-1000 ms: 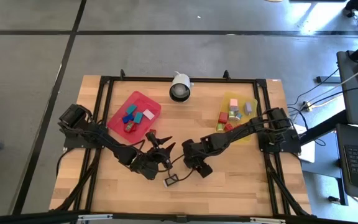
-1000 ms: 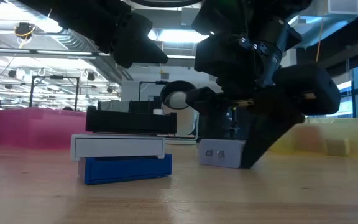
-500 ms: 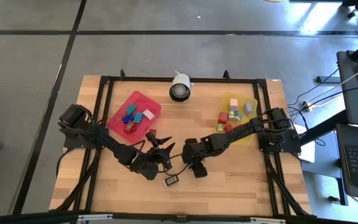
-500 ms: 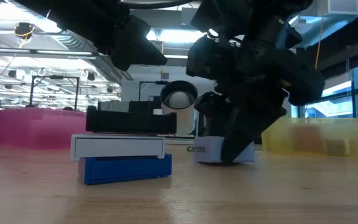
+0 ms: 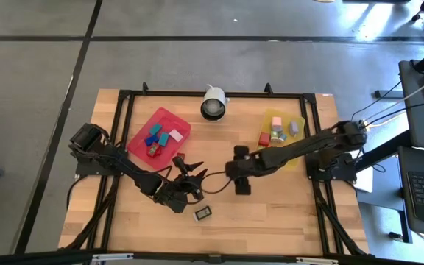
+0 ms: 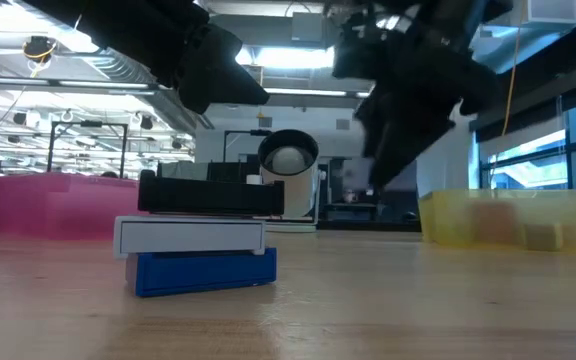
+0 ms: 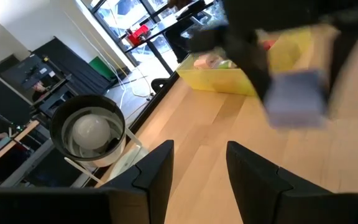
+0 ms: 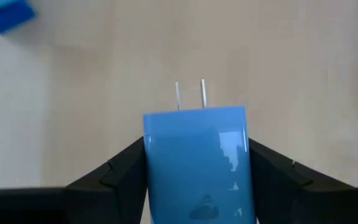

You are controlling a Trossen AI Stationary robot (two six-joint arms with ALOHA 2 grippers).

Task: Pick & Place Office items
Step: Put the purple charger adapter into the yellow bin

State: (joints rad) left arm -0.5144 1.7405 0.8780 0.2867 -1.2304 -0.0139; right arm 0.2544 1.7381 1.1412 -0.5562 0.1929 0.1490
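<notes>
Right wrist view gives me the clearest read: my right gripper (image 8: 194, 177) is clamped on a light blue plug adapter (image 8: 196, 165), one finger on each side and its two metal prongs pointing out over the wooden table (image 8: 291, 56). From above, that gripper (image 5: 241, 179) sits at centre frame, the red tray (image 5: 140, 136) with its small blocks upper left, the yellow tray (image 5: 298, 121) upper right. My left gripper (image 5: 185, 193) waits lower centre, fingers (image 7: 157, 171) slightly parted and holding nothing. Just below it lies a small black, white-labelled item (image 5: 203, 214) (the low view shows it stacked blue, white, black (image 6: 203, 245)).
</notes>
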